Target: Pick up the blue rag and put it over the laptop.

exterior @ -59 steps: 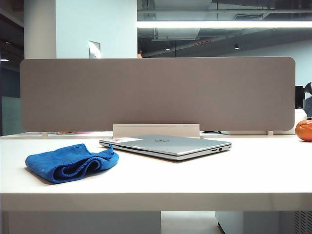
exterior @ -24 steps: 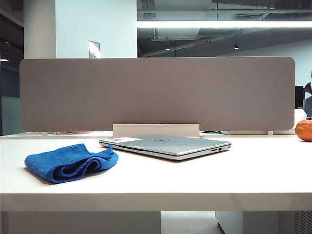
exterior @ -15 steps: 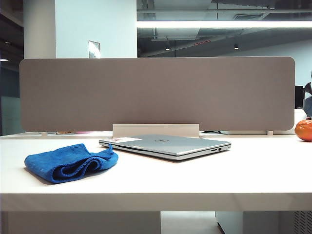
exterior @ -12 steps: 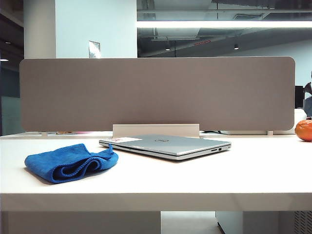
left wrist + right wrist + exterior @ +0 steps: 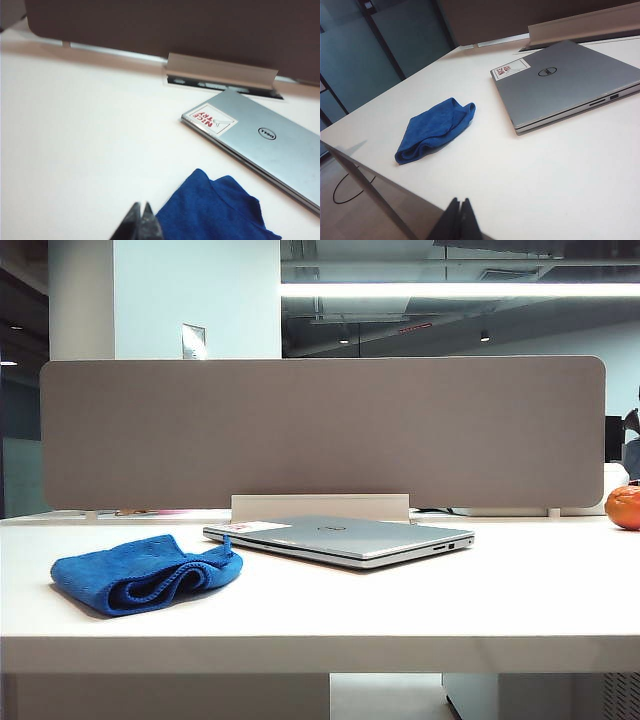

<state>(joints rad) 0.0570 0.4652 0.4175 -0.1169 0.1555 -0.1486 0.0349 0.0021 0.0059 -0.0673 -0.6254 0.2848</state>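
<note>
Left gripper (image 5: 140, 220): fingertips pressed together, nothing between them, poised high above the white table (image 5: 85, 145), well short of the blue rag (image 5: 212, 210). Not touching the rag as far as the left wrist view shows.

Right gripper (image 5: 460, 217): fingertips also pressed together, empty, hanging over the near edge of the table, well apart from both rag and laptop.

Neither arm appears in the exterior view.

Blue rag (image 5: 145, 572): lies loosely folded and bunched on the table, left of the laptop in the exterior view. A clear gap of open table lies between the rag and the laptop's left edge; they are not touching.

Laptop (image 5: 345, 538): lid closed, flat on the table, set at a slant to the table edge. Round logo in the middle of the lid; white-and-red sticker (image 5: 209, 119) at one rear corner of the lid; ports along the side edge (image 5: 600, 101).

Grey divider panel (image 5: 320, 430) stands along the back of the table, behind the laptop. Orange round object (image 5: 624, 506) at the far right edge of the exterior view.
</note>
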